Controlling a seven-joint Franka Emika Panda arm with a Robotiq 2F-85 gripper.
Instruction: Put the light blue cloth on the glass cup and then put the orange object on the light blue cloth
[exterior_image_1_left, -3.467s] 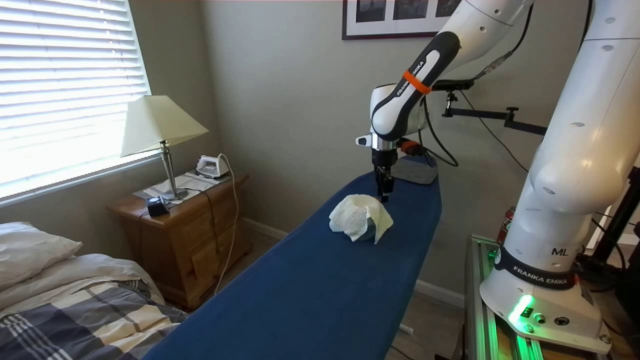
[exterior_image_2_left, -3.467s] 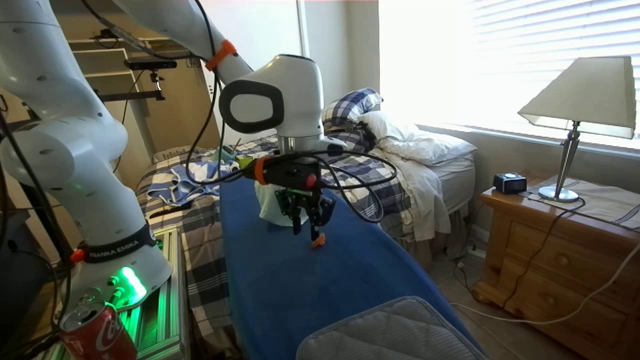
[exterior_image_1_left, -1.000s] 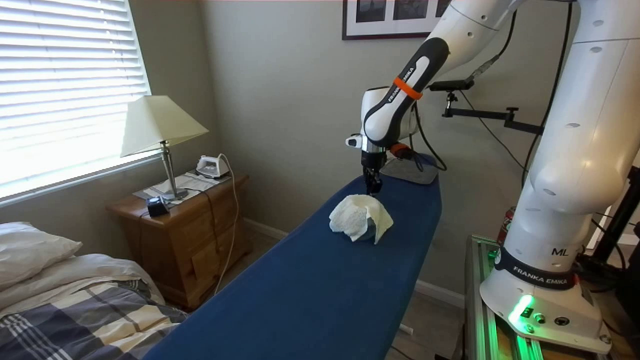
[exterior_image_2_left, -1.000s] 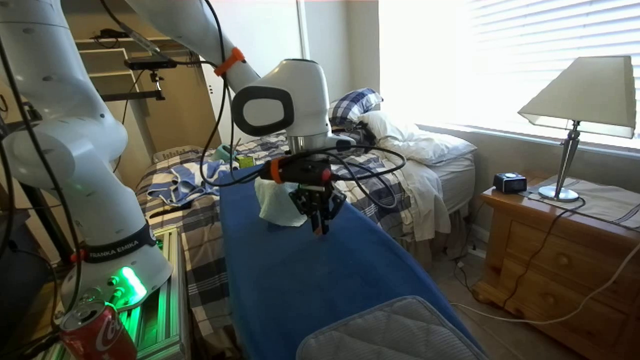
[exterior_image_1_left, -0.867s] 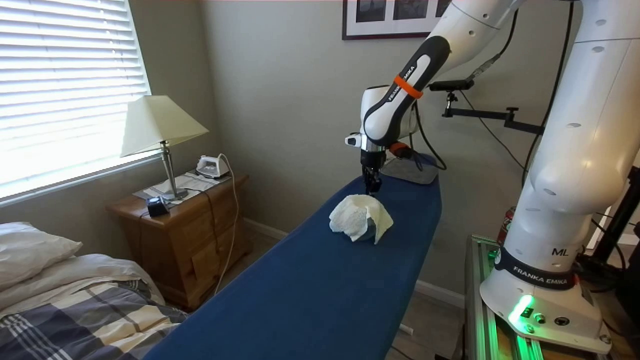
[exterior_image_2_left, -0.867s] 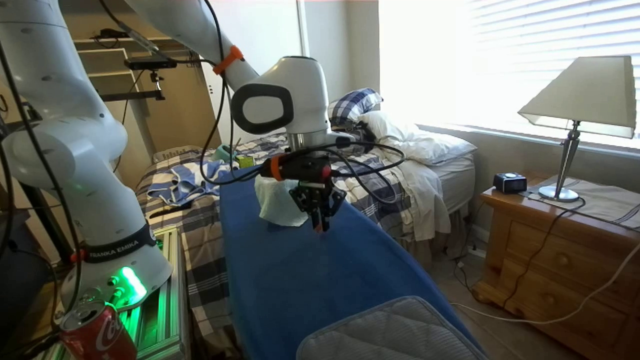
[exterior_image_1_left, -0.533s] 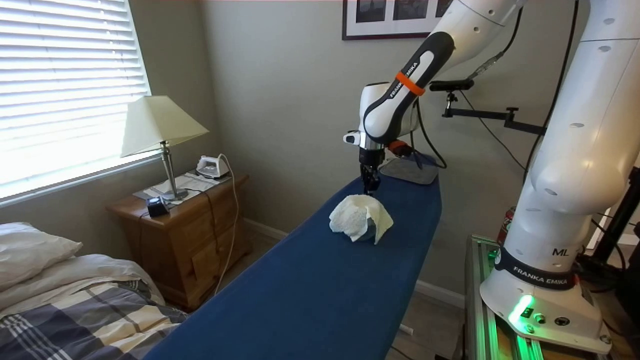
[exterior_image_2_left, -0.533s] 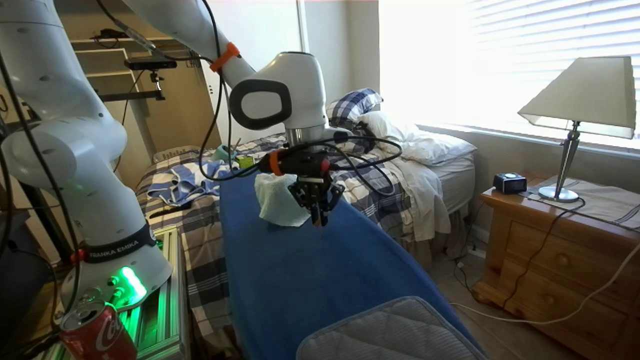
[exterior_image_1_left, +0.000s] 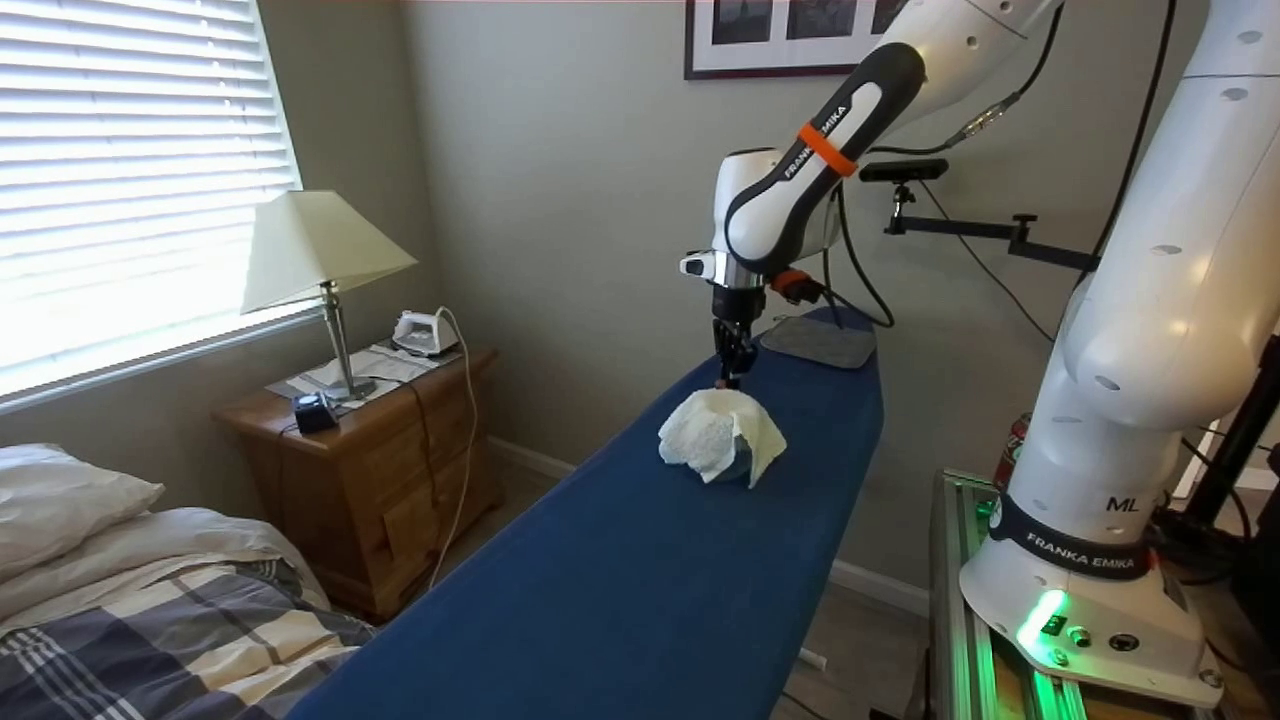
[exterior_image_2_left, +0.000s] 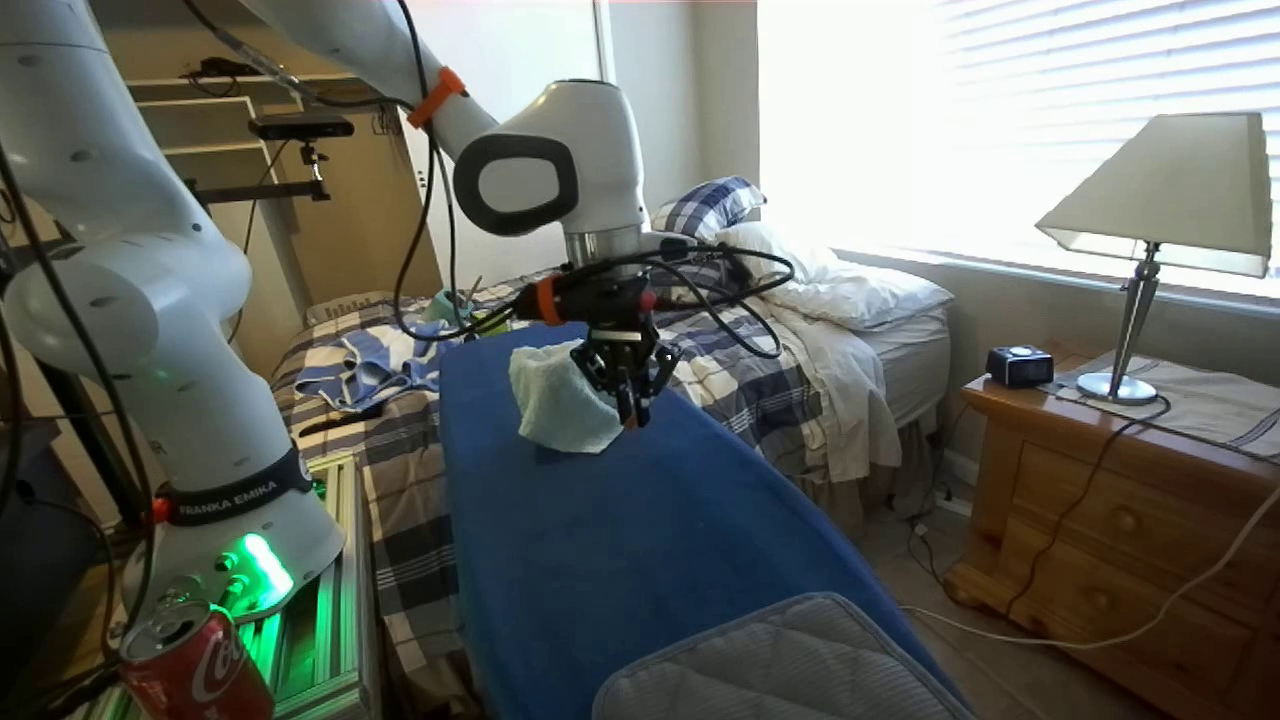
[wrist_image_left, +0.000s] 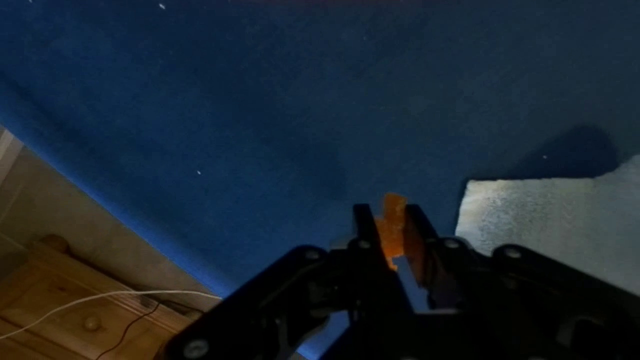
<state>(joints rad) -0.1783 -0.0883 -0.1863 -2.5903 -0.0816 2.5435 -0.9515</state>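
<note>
The gripper (wrist_image_left: 389, 214) pinches the small orange object (wrist_image_left: 394, 220) between its fingertips, above the dark blue ironing board (exterior_image_2_left: 620, 560). In an exterior view, the light blue cloth (exterior_image_2_left: 556, 400) drapes in a raised mound on the board, left of the gripper and farther off; what is under it cannot be made out.

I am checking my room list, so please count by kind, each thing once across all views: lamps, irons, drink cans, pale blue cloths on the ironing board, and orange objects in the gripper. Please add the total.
Lamp: 1
Iron: 1
Drink can: 1
Light blue cloth: 1
Orange object, held in the gripper: 1
Total: 5
</note>
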